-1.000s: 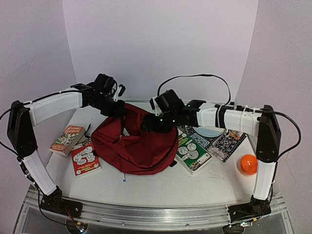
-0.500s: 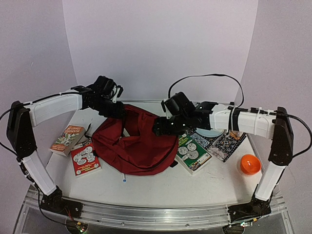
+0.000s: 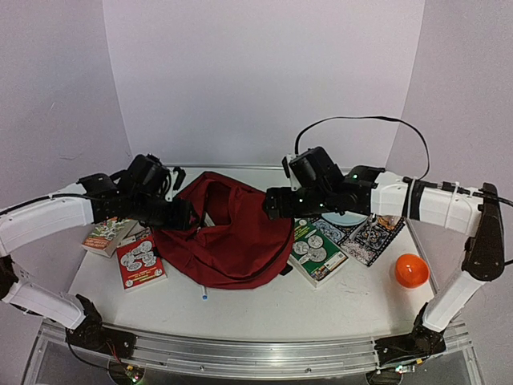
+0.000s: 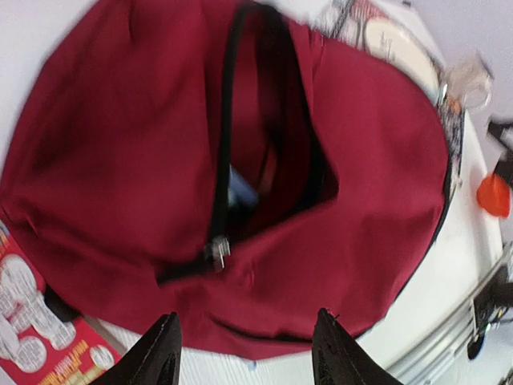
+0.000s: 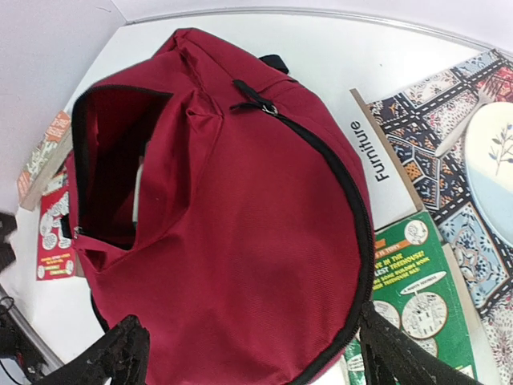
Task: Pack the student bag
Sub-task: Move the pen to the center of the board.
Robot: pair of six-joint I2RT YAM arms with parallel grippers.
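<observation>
The student bag (image 3: 228, 241) is a dark red backpack lying in the middle of the table, its black zipper undone and its mouth gaping. In the left wrist view the bag (image 4: 353, 184) fills the frame, with a metal zipper pull (image 4: 216, 251) and something pale blue (image 4: 240, 191) inside the opening. My left gripper (image 3: 186, 215) hovers at the bag's left edge, open (image 4: 247, 343) with nothing between its fingers. My right gripper (image 3: 271, 204) hangs over the bag's right side, wide open (image 5: 252, 353) above the bag's red fabric (image 5: 240, 233), holding nothing.
A red book (image 3: 139, 260) and another book (image 3: 108, 231) lie left of the bag. A green book (image 3: 318, 251), a "Furniture" book (image 5: 377, 152) and a patterned cover with a plate (image 3: 365, 228) lie to its right. An orange bowl (image 3: 409, 270) sits far right.
My left gripper let go of the bag's top edge, opened and drew back to the left and lower. My right gripper opened wider and pulled back to the right, still over the bag.
</observation>
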